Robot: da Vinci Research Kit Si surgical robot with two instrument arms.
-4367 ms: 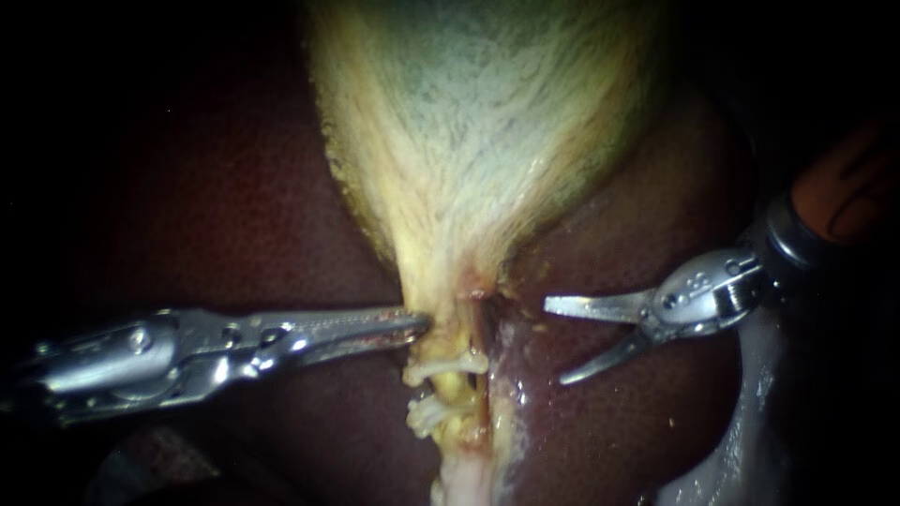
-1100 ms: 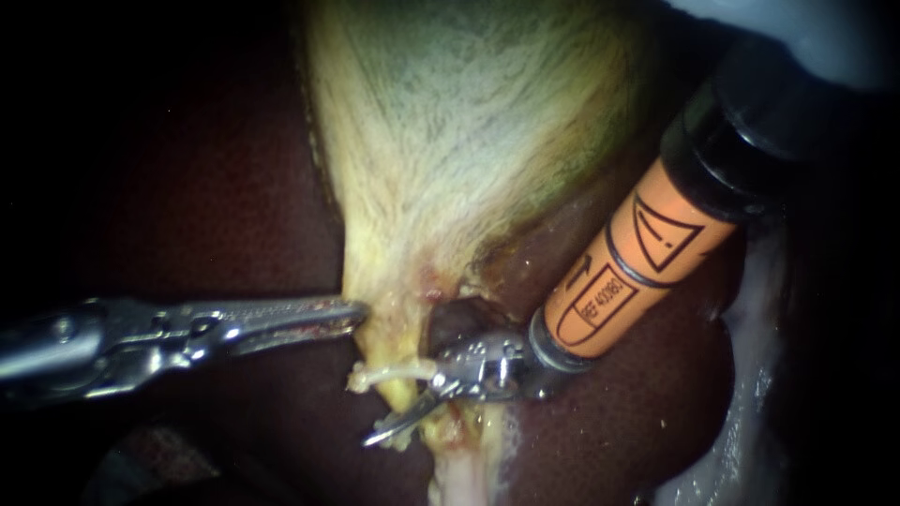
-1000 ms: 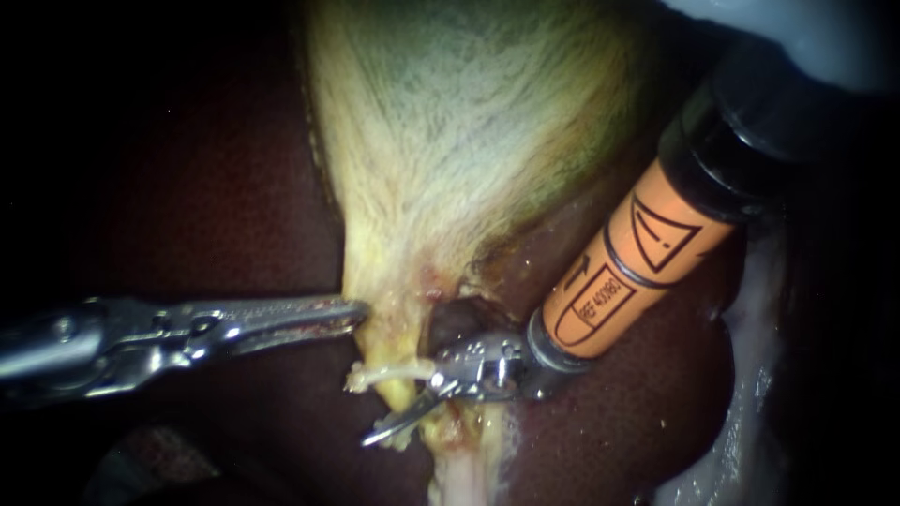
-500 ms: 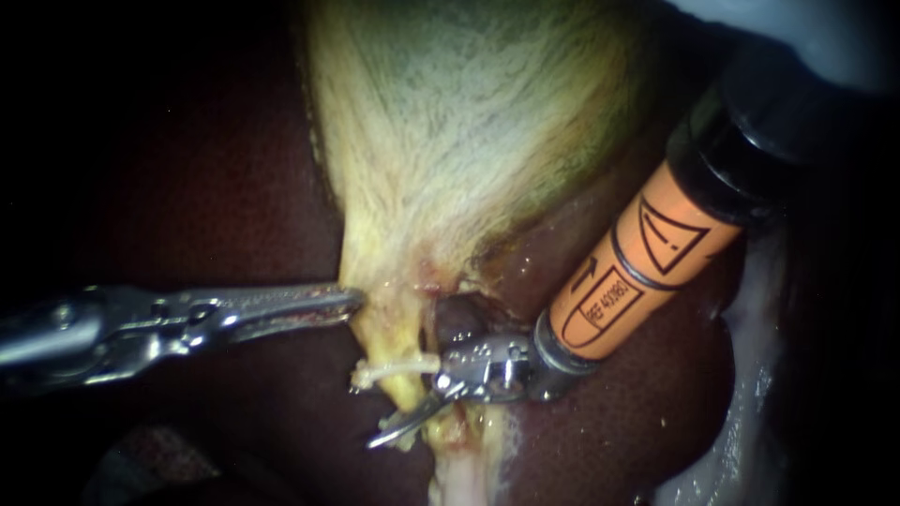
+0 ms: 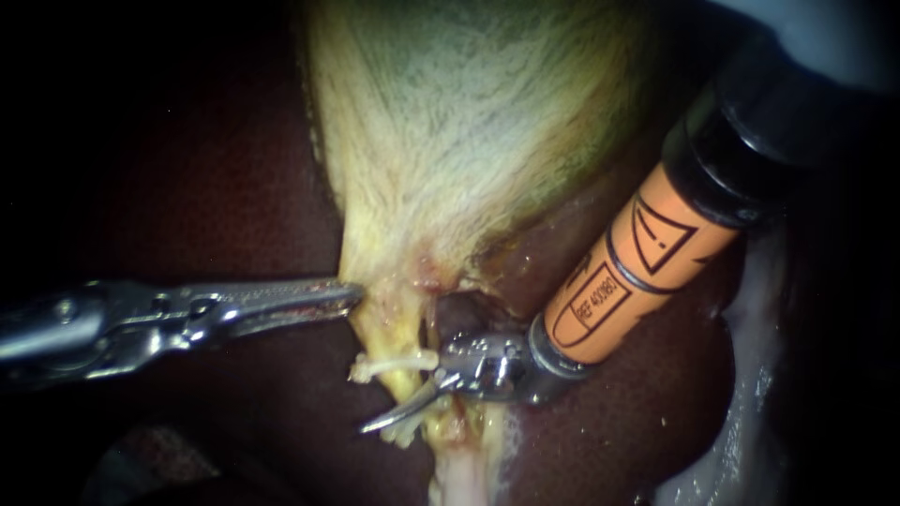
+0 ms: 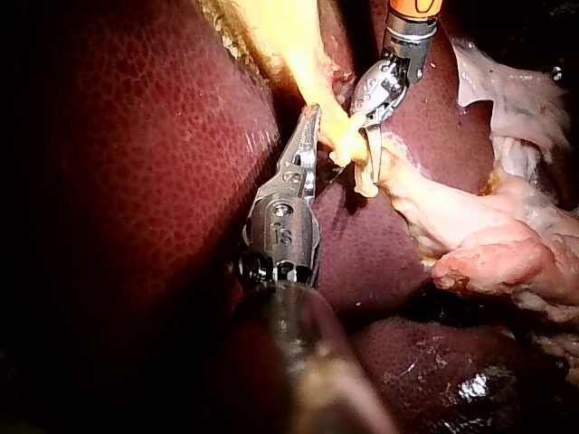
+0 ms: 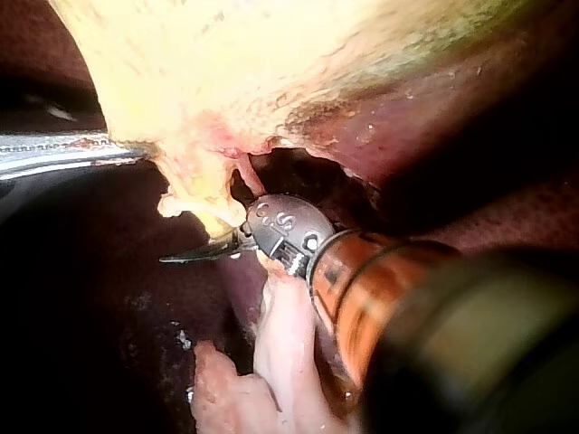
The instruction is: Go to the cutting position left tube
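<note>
After right instrument (image 5: 412,398) moved in, pincer gapes astride tube (image 5: 398,323); left instrument (image 5: 352,295) clamps gallbladder (image 5: 469,141).

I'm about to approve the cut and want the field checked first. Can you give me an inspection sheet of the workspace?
Surface: liver, dark red and wet, under everything.
Job's things: left tube runs down from the gallbladder; a white clip lies across it.
Clutter: pale tissue beside the tube.
Instruments: left instrument, jaws shut on the gallbladder's neck. Right instrument, jaws open, one blade in front of the tube just below the clip, the other hidden.
Cables: nothing seen.
Surroundings: dark; nothing seen.
</note>
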